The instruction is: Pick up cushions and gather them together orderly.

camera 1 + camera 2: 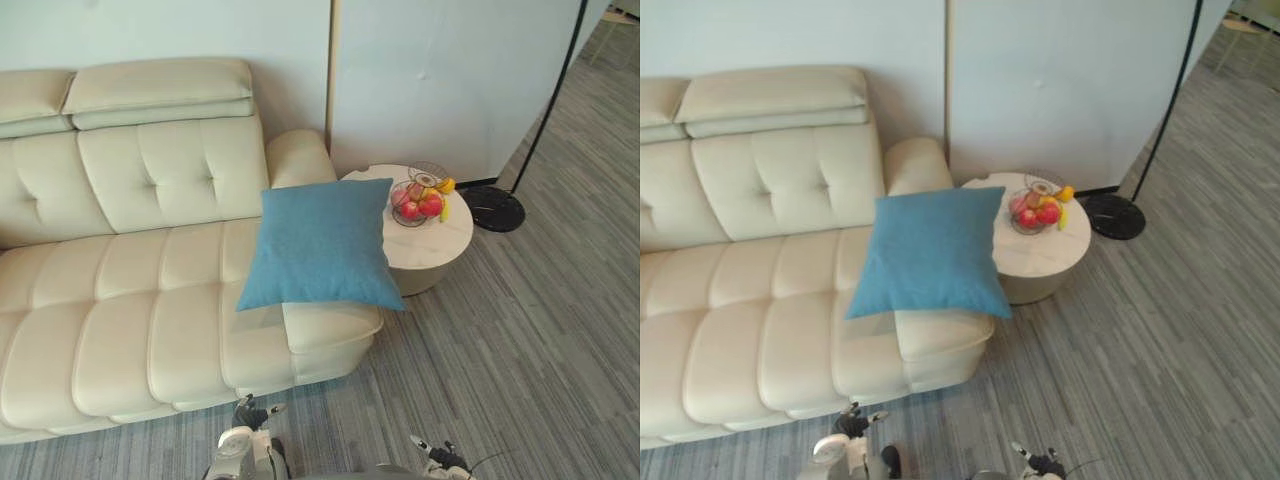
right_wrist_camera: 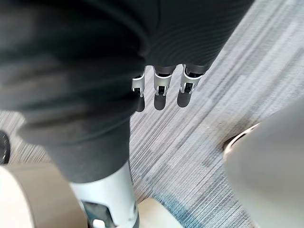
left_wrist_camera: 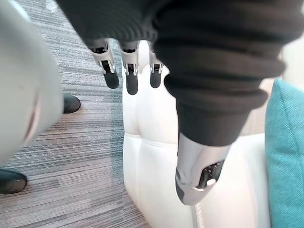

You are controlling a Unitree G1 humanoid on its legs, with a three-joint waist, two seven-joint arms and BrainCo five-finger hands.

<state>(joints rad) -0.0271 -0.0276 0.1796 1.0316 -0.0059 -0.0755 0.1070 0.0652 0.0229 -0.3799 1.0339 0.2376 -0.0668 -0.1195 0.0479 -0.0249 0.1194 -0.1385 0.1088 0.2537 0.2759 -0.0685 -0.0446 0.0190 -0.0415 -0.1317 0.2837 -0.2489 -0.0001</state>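
Note:
A blue cushion [image 1: 322, 245] leans tilted on the right end of the cream sofa [image 1: 130, 300], against its armrest [image 1: 298, 155]. Its lower right corner hangs past the armrest's outer edge. My left hand [image 1: 243, 445] shows low at the bottom edge, over the carpet in front of the sofa, well short of the cushion. In the left wrist view its fingers [image 3: 130, 78] are straight and hold nothing, with the sofa front [image 3: 152, 152] and a strip of the blue cushion [image 3: 285, 156] past them. My right hand [image 1: 440, 458] hangs over the floor, its fingers [image 2: 161, 95] relaxed and empty.
A round white side table [image 1: 440, 250] stands right of the sofa, bearing a wire fruit bowl [image 1: 418, 203] with apples and bananas. A black lamp base [image 1: 493, 208] sits on the grey carpet behind it, its pole rising to the upper right. A white partition stands behind.

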